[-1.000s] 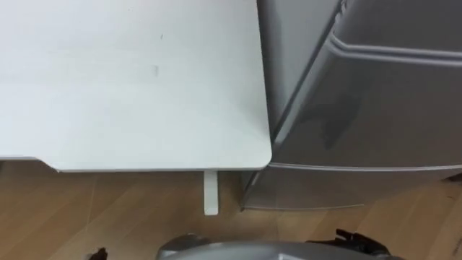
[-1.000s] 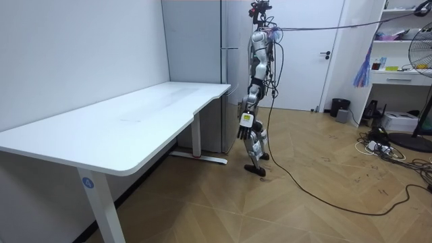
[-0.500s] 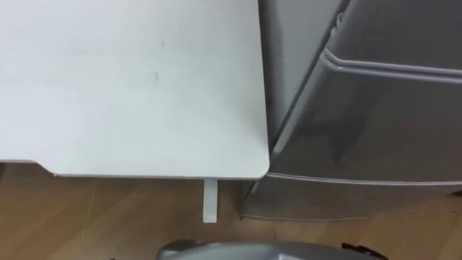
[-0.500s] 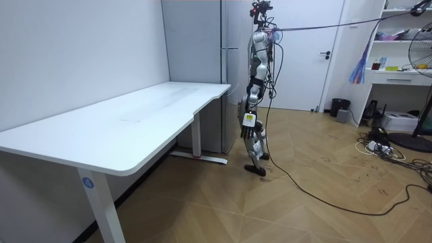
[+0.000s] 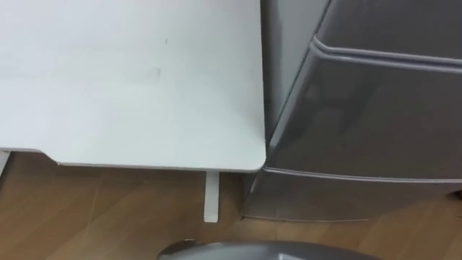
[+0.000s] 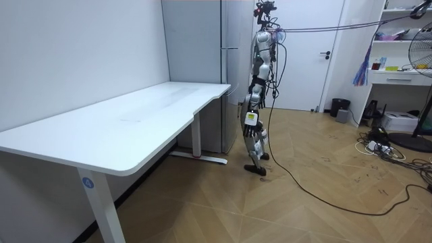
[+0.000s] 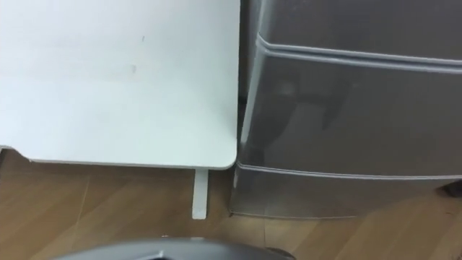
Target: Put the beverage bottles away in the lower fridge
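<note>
Grey glossy fridge [image 5: 361,108] at frame right, shut, a horizontal seam across its front. White desk [image 5: 130,87] at left. Left hand [image 6: 251,129] hangs beside thigh; its fingers are open.

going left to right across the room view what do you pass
desk → fridge → door → bin → fan
</note>
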You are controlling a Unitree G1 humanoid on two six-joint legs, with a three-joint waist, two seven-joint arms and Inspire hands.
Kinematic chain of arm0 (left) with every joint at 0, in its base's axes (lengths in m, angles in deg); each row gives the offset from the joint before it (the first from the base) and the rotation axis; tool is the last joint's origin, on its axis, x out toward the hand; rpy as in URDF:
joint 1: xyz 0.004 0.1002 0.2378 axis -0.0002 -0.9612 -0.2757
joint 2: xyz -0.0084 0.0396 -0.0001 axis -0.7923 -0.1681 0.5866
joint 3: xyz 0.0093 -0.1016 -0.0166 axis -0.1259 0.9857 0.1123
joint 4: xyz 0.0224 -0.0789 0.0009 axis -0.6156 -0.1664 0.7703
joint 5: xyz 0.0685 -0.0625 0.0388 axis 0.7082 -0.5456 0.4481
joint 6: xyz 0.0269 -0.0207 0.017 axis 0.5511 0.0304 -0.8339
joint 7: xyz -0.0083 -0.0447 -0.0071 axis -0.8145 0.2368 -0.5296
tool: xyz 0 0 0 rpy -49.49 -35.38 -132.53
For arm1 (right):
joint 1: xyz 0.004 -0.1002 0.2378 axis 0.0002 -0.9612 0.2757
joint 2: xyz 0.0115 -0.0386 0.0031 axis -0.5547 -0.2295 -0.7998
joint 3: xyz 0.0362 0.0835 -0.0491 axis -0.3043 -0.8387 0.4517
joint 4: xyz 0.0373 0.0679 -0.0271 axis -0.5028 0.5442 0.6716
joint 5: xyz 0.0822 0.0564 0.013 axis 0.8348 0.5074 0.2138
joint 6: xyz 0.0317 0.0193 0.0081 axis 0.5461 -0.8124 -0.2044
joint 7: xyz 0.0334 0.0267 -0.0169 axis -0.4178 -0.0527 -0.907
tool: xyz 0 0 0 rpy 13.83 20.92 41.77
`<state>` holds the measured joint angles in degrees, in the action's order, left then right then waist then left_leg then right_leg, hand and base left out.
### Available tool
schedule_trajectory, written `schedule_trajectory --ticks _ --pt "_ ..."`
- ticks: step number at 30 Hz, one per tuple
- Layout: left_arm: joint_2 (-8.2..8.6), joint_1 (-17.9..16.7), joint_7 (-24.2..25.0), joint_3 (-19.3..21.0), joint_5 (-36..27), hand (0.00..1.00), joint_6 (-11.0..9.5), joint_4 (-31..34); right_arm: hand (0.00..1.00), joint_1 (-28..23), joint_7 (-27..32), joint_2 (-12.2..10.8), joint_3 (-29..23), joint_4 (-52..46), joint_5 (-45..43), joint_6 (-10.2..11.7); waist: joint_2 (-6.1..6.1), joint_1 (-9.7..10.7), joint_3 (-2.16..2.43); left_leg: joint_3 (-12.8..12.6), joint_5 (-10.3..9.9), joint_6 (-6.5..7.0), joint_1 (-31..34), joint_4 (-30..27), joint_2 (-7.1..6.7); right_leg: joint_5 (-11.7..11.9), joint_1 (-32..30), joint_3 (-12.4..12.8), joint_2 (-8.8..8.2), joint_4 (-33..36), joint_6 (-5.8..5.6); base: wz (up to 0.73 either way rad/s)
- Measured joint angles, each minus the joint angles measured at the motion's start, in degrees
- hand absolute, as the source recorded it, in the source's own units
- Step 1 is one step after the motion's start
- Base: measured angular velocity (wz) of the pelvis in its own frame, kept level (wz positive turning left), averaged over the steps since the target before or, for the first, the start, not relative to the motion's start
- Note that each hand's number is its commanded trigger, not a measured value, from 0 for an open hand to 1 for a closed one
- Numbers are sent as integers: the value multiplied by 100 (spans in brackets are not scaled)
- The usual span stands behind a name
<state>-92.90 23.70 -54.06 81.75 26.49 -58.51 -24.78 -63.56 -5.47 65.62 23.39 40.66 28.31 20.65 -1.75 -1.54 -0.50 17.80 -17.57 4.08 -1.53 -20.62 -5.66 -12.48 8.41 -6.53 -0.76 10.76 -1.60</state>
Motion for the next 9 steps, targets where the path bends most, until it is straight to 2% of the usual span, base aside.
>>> schedule_trajectory --ticks 4,9 --pt "-1 47 -57 -43 4 0 -5 -75 0 37 27 -63 -4 -15 -275 -44 46 1 30 -3 16 -7 -42 41 -1 0 17 8 -4 -1 0 0" --pt "-1 52 -67 -55 2 0 -2 -64 0 212 30 -152 15 -12 -854 -37 18 -15 17 -72 65 -23 -129 151 23 1 67 -12 -17 -16 2 0"
